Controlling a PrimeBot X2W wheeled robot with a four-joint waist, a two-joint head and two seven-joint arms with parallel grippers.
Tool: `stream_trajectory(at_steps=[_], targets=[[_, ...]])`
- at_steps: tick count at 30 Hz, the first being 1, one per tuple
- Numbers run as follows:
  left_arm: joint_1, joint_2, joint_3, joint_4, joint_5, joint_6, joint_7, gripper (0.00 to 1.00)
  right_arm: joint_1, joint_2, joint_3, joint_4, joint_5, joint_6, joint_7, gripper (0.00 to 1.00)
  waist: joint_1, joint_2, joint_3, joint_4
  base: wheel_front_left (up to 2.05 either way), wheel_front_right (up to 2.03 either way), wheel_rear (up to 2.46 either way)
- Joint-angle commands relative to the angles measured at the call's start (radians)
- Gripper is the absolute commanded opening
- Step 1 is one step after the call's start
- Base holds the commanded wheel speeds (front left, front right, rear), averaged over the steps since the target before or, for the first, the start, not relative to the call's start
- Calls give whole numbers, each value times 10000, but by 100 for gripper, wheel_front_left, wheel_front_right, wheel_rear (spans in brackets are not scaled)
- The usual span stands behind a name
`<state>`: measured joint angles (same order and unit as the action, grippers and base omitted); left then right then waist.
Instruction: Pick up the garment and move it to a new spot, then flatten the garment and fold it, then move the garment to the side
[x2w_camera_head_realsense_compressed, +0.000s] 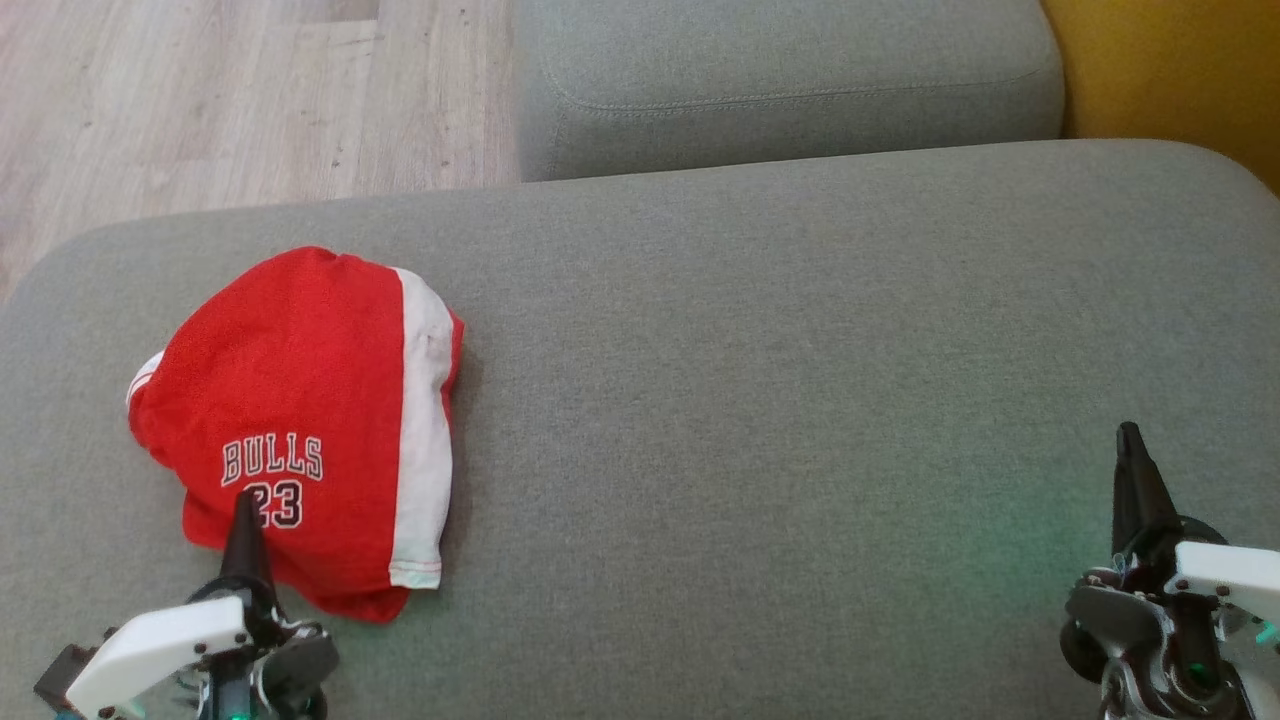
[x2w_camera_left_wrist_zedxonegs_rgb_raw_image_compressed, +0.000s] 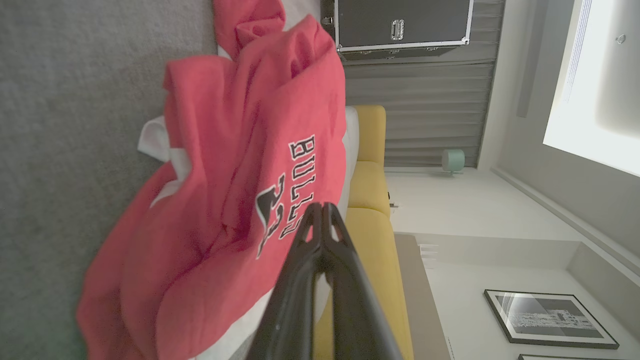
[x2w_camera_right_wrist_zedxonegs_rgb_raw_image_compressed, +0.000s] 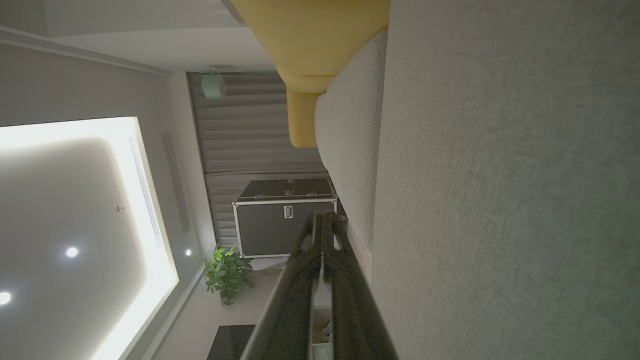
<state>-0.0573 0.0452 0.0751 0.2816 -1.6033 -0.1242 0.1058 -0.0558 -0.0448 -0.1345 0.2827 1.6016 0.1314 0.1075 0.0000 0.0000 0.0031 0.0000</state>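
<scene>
Closed jaws on both arms, each pair of long dark fingers pressed tip to tip with nothing between them. Left jaws at the lower left of the head view, left fingers (x2w_camera_head_realsense_compressed: 243, 540) pointing up over the near part of the garment (x2w_camera_head_realsense_compressed: 300, 400), tip just beside the "23" print; touching the cloth or just above it, impossible to tell. Right jaws at the lower right of that view, right fingers (x2w_camera_head_realsense_compressed: 1135, 490) over bare fabric, well apart from the garment. Red garment with a broad white side stripe and "BULLS" over "23" in dark, white-edged lettering, lying bunched and rumpled on the left part of a big gray seat cushion (x2w_camera_head_realsense_compressed: 800, 400), near its left edge. Creases and a turned-up white hem plain in the left wrist view, with the print right behind the closed fingertips. Behind the big cushion, a second gray cushion (x2w_camera_head_realsense_compressed: 780, 80); pale wooden floor (x2w_camera_head_realsense_compressed: 200, 90) at the upper left; a yellow sofa (x2w_camera_head_realsense_compressed: 1170, 70) at the upper right. Farther back in the right wrist view, a dark case (x2w_camera_right_wrist_zedxonegs_rgb_raw_image_compressed: 285, 225) with metal edging against a gray curtain (x2w_camera_right_wrist_zedxonegs_rgb_raw_image_compressed: 250, 135), and a green potted plant (x2w_camera_right_wrist_zedxonegs_rgb_raw_image_compressed: 225, 272) near it. On the wall in the left wrist view, a framed picture (x2w_camera_left_wrist_zedxonegs_rgb_raw_image_compressed: 547, 317).
</scene>
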Motion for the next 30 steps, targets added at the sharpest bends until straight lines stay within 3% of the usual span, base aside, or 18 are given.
stream_trajectory(at_steps=[1, 2, 3, 17, 30], targets=[[-506, 50, 383, -368, -57, -65, 71, 0, -521, -54, 212, -380, 74, -7, 54, 0, 0, 0, 0, 0, 0, 0, 0], [-506, 50, 383, -368, -57, -65, 71, 0, -521, -54, 212, -380, 74, -7, 54, 0, 0, 0, 0, 0, 0, 0, 0], [-1, 0, 1, -1, 0, 0, -1, 100, -1, 0, 1, -1, 0, 0, -1, 100, 0, 0, 0, 0, 0, 0, 0], [229, -5, -52, 64, 188, 2, -373, 100, 137, 10, 277, 104, -406, -1, -372, 100, 0, 0, -48, -18, 0, 0, 0], [306, 1, 113, -174, 533, -5, -726, 100, 109, 3, 381, -253, -1987, -1, -726, 100, 0, 0, -117, -6, 0, 0, 0]])
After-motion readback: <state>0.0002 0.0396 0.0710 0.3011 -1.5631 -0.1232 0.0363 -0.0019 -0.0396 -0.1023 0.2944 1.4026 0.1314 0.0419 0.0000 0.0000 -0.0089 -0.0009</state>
